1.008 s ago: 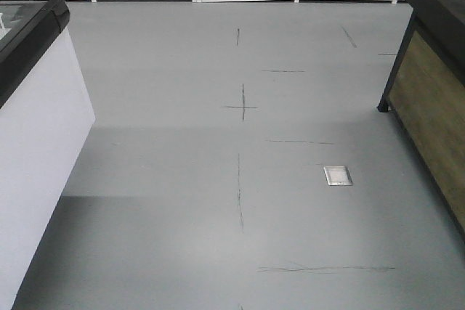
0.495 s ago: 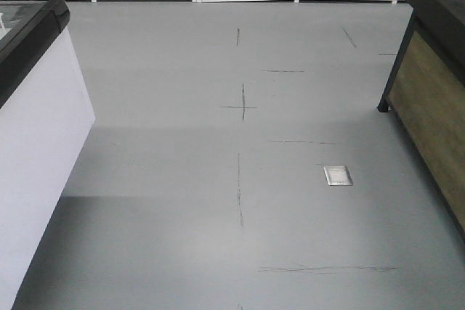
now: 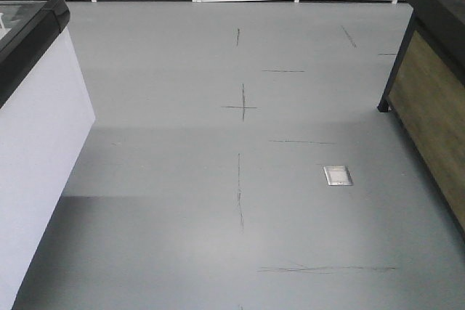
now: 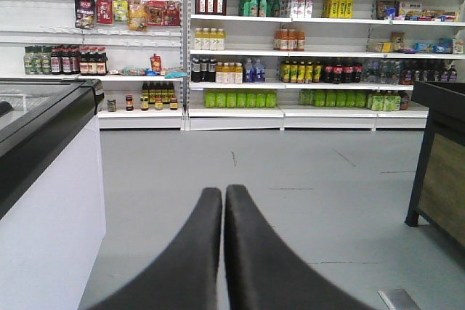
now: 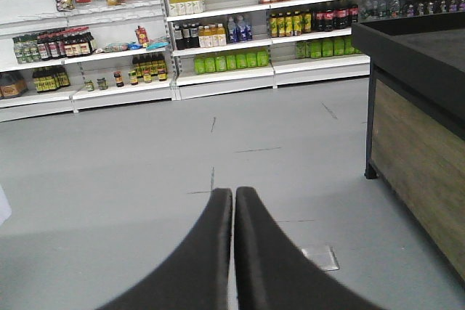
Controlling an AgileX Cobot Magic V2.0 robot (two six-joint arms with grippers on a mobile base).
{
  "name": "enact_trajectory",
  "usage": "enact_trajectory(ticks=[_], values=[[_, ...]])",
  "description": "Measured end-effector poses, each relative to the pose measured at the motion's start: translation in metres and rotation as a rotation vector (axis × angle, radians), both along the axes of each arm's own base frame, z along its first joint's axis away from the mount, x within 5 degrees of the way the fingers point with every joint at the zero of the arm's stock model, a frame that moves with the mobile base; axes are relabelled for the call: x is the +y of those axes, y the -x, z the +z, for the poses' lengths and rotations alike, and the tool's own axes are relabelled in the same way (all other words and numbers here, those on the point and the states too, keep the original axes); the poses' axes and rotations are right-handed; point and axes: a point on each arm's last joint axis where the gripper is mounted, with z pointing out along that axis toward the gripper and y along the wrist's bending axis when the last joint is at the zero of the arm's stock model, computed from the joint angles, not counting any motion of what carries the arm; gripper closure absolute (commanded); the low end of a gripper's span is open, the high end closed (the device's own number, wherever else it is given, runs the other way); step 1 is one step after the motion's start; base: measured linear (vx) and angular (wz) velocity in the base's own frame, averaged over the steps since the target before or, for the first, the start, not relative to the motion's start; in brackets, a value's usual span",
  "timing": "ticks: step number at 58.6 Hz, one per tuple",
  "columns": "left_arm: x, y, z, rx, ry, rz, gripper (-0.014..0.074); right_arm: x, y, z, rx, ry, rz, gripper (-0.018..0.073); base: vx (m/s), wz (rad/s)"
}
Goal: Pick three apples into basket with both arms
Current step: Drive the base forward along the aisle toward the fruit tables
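The three apples and the basket are out of view in every frame. My left gripper (image 4: 223,189) is shut and empty, its two black fingers pressed together and pointing over the grey floor toward the shelves. My right gripper (image 5: 233,192) is also shut and empty, held level over the floor. Neither gripper shows in the front view.
A white chest freezer (image 3: 36,136) with a black rim stands at the left. A black-framed wooden display stand (image 3: 432,99) stands at the right. Shelves of bottles (image 4: 290,41) line the far wall. A metal floor plate (image 3: 338,176) lies in the grey floor.
The scene has not shifted between the frames; the floor marks sit in the same places. Nothing has changed.
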Motion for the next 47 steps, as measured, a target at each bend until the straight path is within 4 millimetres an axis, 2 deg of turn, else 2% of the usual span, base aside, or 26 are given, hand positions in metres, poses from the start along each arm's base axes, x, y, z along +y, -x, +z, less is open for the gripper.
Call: enact_trajectory(ticks=[47], values=[[0.0, 0.0, 0.0, 0.0, 0.0, 0.0, 0.0602, 0.0, 0.0, 0.0, 0.0, 0.0, 0.0, 0.0564, 0.05, 0.01]])
